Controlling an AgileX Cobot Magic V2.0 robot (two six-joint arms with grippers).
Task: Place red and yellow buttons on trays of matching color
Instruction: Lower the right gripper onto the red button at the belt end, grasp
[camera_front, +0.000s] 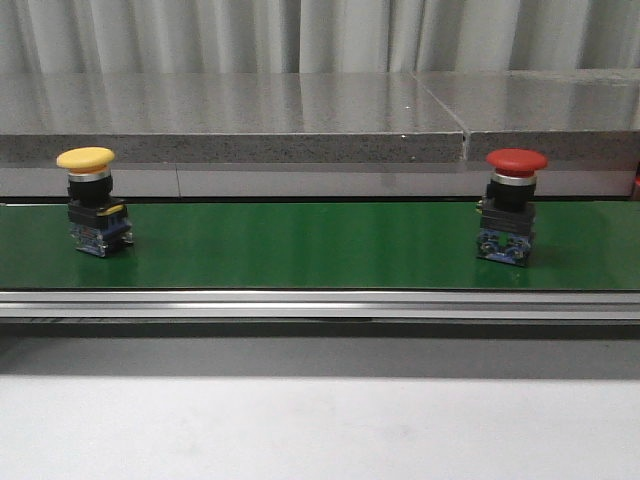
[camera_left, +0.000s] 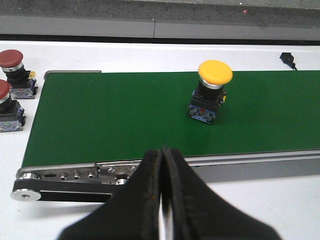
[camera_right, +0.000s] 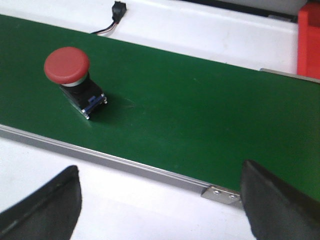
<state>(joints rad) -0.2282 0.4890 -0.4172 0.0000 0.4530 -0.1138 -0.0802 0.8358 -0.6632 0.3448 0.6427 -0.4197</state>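
1. Nearest to us in the left wrist view is the left gripper (camera_left: 162, 200): its two dark fingers (camera_left: 142, 195) are pressed together with only a thin slit between them, clenched on nothing.
2. In the right wrist view the right gripper (camera_right: 162, 200) is spread wide and released; we see just the tip of each finger (camera_right: 45, 205) at the picture's corners, the rest cut off by the frame.
3. Neither gripper shows in the front view.
4. The yellow button (camera_front: 93, 200) stands upright on the green conveyor belt (camera_front: 300, 245), toward its left end. From the left wrist it sits on the belt well beyond the closed fingertips and apart from them.
5. The red button (camera_front: 512, 203) stands upright on the same belt toward the right end, well apart from the yellow one. From the right wrist it lies beyond the open fingers, nearer one finger than the other, touching neither.
6. Two more red buttons (camera_left: 12, 65) stand on the white surface (camera_left: 125, 52) just off the belt's end in the left wrist view; the lower one is cut by the picture edge.
7. A red block (camera_right: 309, 40) at the edge of the right wrist view is mostly cropped; it may be the red tray, but we cannot tell.
8. A small black connector with a cable (camera_right: 116, 12) lies past the belt.
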